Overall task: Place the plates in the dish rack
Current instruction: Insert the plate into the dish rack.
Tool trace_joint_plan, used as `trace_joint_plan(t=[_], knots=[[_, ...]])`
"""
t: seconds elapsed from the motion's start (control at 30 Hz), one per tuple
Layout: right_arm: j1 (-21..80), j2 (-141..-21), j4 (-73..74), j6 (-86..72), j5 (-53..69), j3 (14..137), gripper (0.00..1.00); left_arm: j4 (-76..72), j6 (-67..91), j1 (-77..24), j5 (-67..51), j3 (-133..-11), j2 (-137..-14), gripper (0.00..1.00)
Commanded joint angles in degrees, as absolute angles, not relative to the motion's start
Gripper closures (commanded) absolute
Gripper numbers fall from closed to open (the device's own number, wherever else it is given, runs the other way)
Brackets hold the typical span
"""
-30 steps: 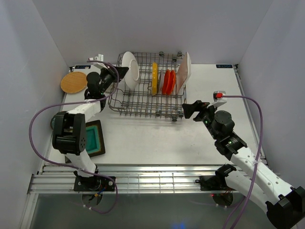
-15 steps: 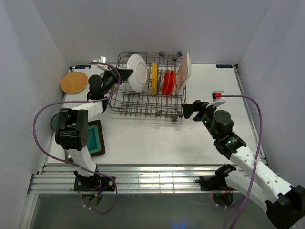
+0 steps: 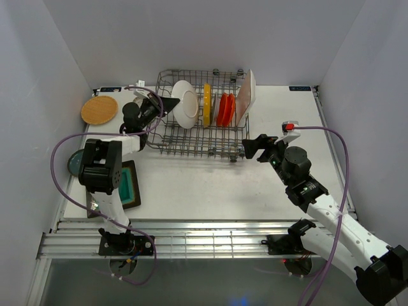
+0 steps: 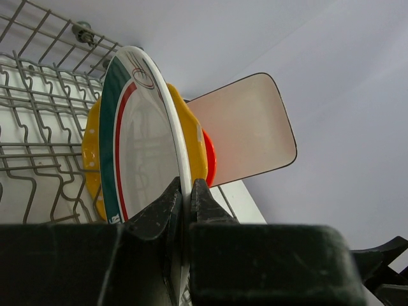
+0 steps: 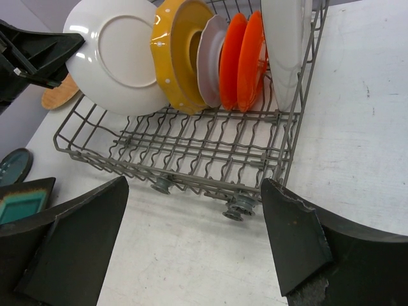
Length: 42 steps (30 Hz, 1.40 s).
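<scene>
One plate is in hand: the left gripper (image 4: 185, 191) is clamped on the rim of the white green-rimmed plate (image 3: 185, 104), held on edge over the left half of the dish rack (image 3: 191, 150), just beside the yellow scalloped plate (image 3: 206, 105). Next, I reckon, it needs lowering between the tines, then letting go. The right gripper (image 3: 254, 145) hangs agape and empty by the rack's near right corner

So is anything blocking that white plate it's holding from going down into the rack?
Nothing visible. The white green-rimmed plate, pinched in the left jaws, hangs over the left end of the dish rack, where the tines beneath are bare. The yellow plate stands close beside it.
</scene>
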State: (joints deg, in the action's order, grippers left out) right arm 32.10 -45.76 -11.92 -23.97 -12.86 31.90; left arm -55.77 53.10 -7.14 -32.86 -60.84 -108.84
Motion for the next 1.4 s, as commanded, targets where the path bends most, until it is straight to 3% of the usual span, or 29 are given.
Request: trace_joint_plan(t=[0.0, 0.8, 1.37], knots=[[31.90, -45.79, -14.24, -23.29, -12.57, 32.61, 0.10, -59.94, 53.70, -7.21, -33.58, -63.81, -108.54, 1.00], [31.90, -46.23, -13.71, -23.47, -11.78, 33.22, 0.10, -55.29, 46.59, -10.55, -30.50, -66.71, -112.33, 1.00], [31.90, -47.11, -13.18, -23.73, -10.46, 34.01, 0.10, -39.91, 31.02, -16.61, -14.50, -69.34, -109.86, 1.00]])
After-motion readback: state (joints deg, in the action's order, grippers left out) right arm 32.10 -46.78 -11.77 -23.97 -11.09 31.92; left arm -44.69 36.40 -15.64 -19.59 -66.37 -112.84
